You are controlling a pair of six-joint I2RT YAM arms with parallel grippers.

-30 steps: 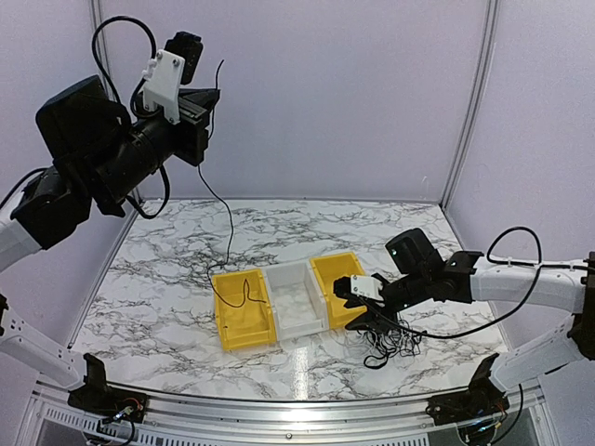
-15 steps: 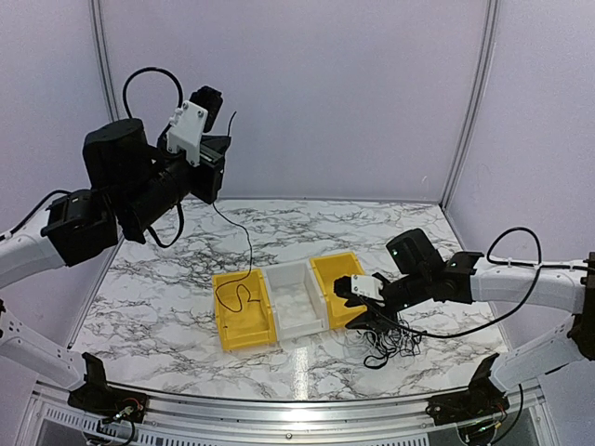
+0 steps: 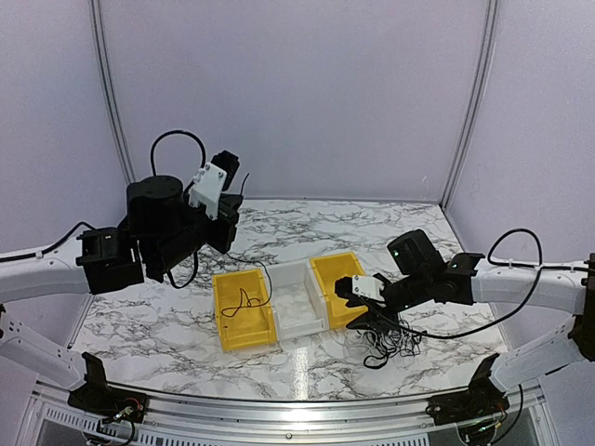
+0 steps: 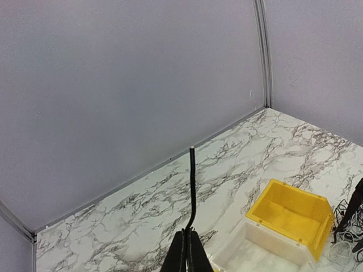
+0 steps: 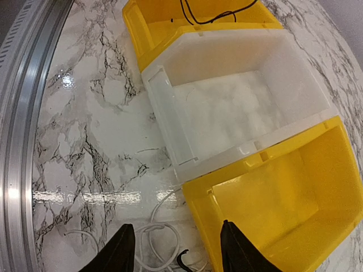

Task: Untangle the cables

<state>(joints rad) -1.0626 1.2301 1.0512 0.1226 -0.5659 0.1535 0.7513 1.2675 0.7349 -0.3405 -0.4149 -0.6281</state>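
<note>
1. Fingers (image 4: 180,256) of the left gripper (image 4: 188,233) are pressed together at bottom centre of the left wrist view. They're clamped on a thin black cable (image 4: 193,187), and a short, slightly bent stub of it stands up above the tips.
2. In the top view I see that cable drop from the gripper, left of centre. It goes into the left yellow bin (image 3: 249,336), where its lower end lies looped on the bin floor.
3. Left gripper is up off the table (image 3: 158,297), above and behind that bin.
4. Fingers (image 5: 120,253) of the right gripper (image 5: 177,249) are spread apart with an open gap. The two tips sit at the bottom edge of the right wrist view.
5. Under that gap I see loops of white cable (image 5: 159,233) lying on the marble. They're just beside the near corner of the right yellow bin (image 5: 283,192).
6. White bin (image 5: 227,96) is mid-frame in the right wrist view, touching both yellow bins. All three stand in one row.
7. Tangle of cables (image 3: 386,342), mostly black, is on the table lower right of centre in the top view. It's just beside the right yellow bin and below the right gripper. I can't tell whether the gripper touches it.
</note>
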